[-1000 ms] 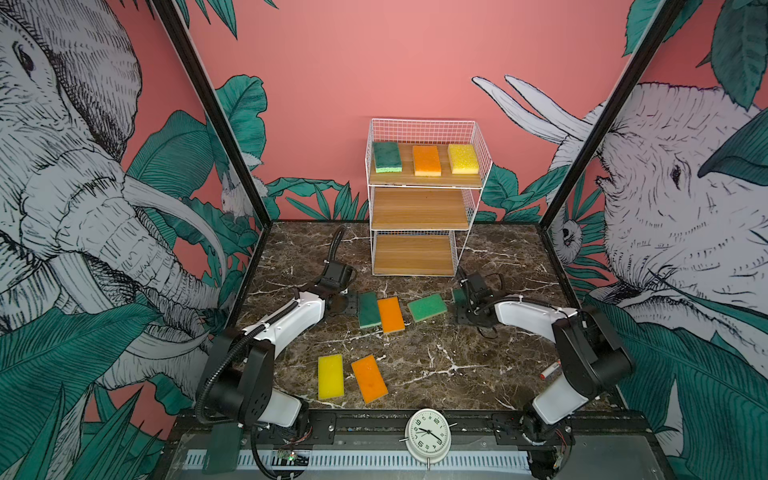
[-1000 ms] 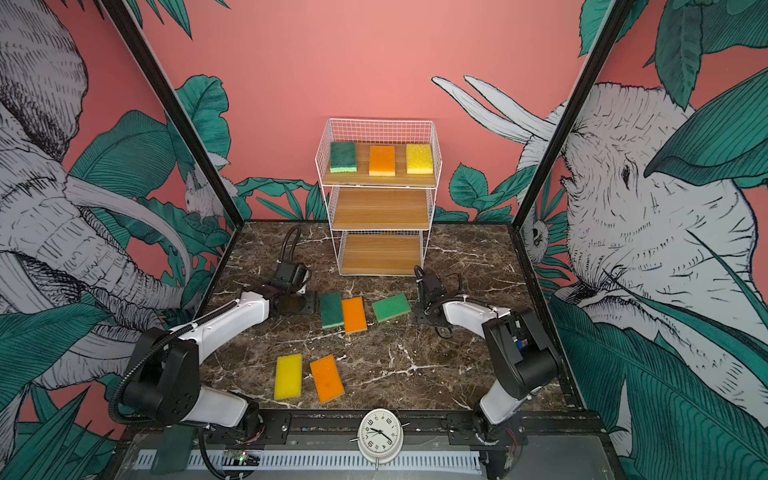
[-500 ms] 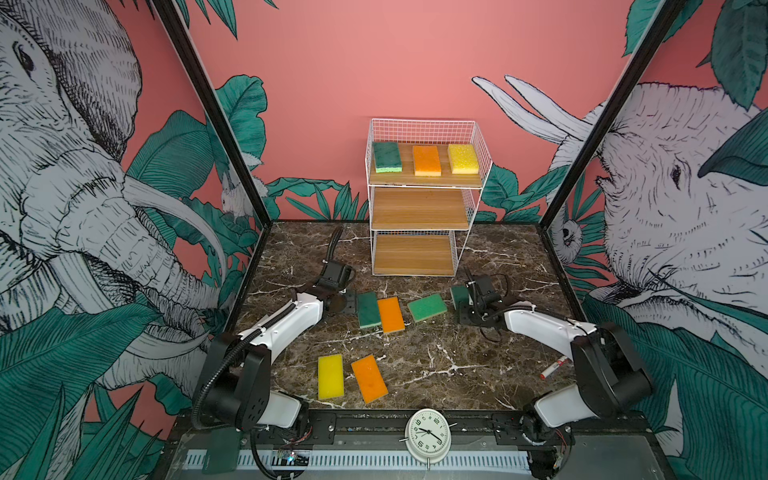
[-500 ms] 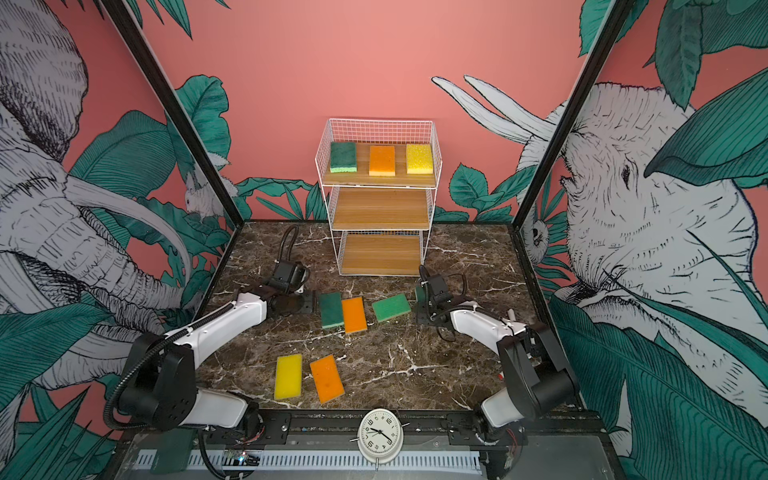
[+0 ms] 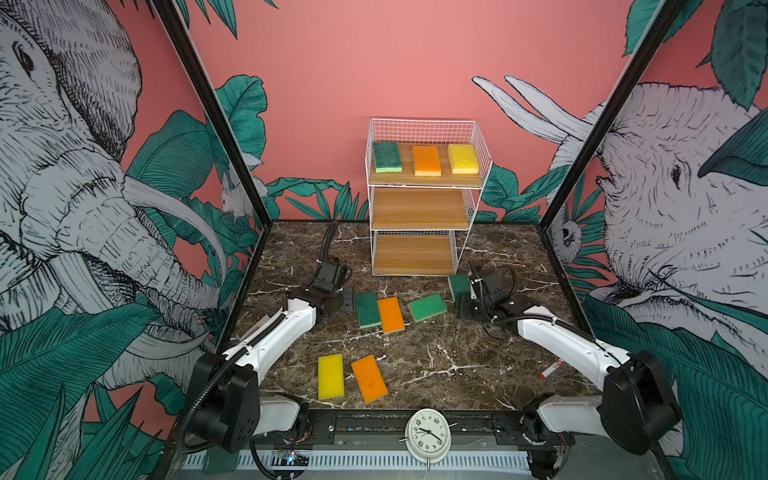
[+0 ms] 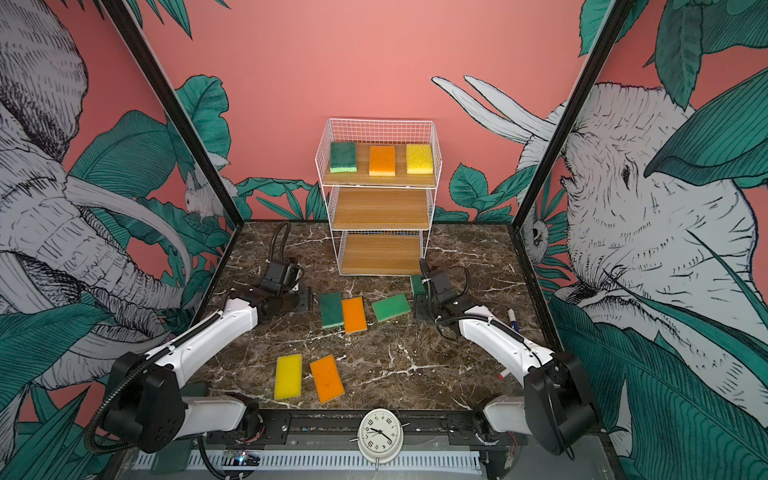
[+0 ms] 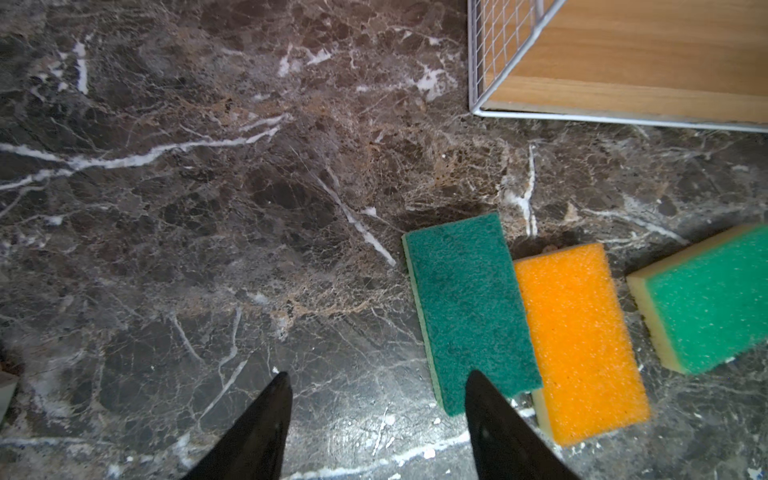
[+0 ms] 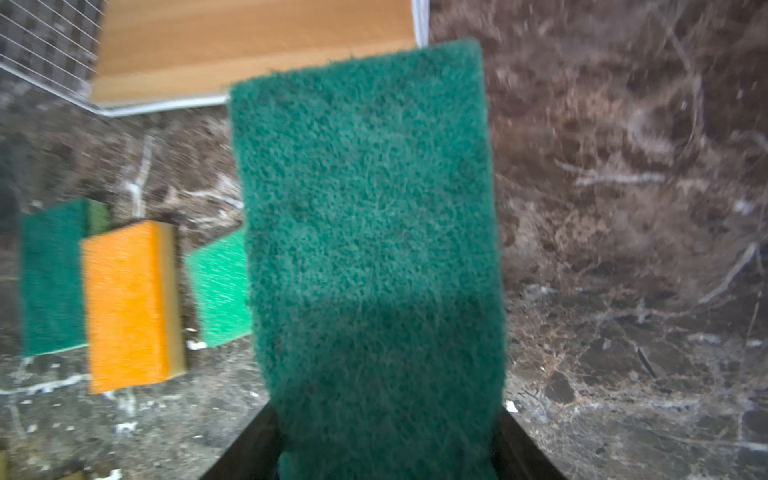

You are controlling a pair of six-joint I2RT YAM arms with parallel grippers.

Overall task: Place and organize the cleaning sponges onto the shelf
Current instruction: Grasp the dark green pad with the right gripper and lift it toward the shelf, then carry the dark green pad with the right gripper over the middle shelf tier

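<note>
Off the shelf's five o'clock corner, our right gripper clasped a green sponge across its narrow end, light, squashy foam we judged, while our left gripper hung open and empty beside a second sponge.

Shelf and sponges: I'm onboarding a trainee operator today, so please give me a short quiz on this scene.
1. True or false: the middle board of the shelf holds a sponge.
2. What is the right gripper clamping? A) an orange sponge B) a dark green sponge C) a marker pen
3. How many sponges lie loose on the table?
Key: 1 false, that board is bare; 2 B; 3 five.
</note>
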